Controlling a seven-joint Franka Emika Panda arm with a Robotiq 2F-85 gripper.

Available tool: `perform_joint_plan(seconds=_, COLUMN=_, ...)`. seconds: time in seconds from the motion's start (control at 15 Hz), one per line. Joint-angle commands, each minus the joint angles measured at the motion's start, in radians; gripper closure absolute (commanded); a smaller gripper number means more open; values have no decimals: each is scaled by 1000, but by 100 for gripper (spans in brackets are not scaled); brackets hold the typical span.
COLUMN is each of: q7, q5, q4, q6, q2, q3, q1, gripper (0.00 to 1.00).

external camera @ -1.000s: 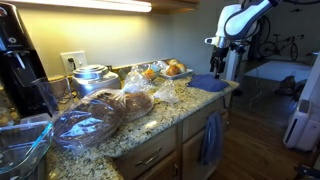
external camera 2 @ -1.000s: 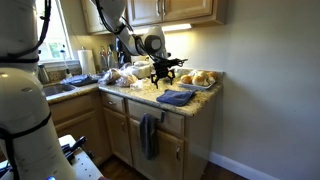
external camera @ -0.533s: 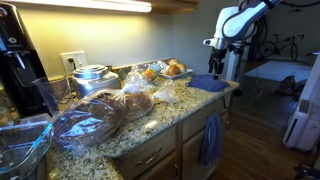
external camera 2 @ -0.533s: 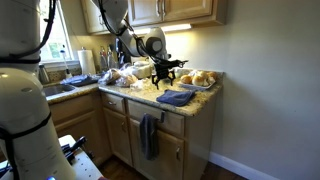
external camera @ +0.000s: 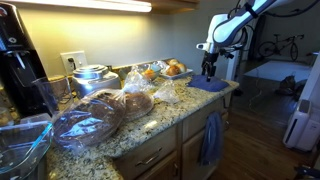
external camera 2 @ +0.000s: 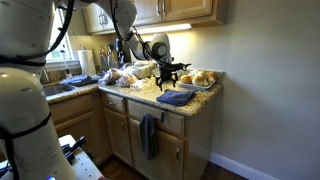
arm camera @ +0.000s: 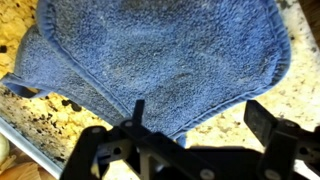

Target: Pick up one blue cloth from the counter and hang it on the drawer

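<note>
A blue cloth lies flat at the end of the granite counter, and shows in both exterior views. In the wrist view the cloth fills the upper part of the picture. My gripper hangs just above the cloth, open and empty. In the wrist view the gripper has its jaws spread over the cloth's near hem and bare granite. A second blue cloth hangs on the drawer front below the counter.
A tray of onions stands just behind the cloth. Bagged loaves of bread, a metal pot and a coffee maker fill the rest of the counter. Another blue cloth lies near the sink. The counter edge is close beside the cloth.
My gripper has moved sideways over the blue cloth and come a little lower. The cloths have not moved.
</note>
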Motion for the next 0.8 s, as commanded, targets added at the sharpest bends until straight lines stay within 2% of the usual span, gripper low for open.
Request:
perform_joint_plan(seconds=0.0, q7=-66, q5=33, q4=83, q6=4, q2=75, q3=36, q1=-39, gripper=0)
perform_joint_plan(seconds=0.6, q7=-147, q5=50, q4=220, q6=21, q2=226, q3=90, q1=-85, gripper=0)
perform_joint_plan(seconds=0.67, q7=-150, q5=48, q4=226, q6=21, q2=230, q3=92, q1=-87, gripper=25)
perform_joint_plan(seconds=0.73, q7=-154, q5=48, q4=229, q6=22, q2=231, q3=94, q1=-89, gripper=26)
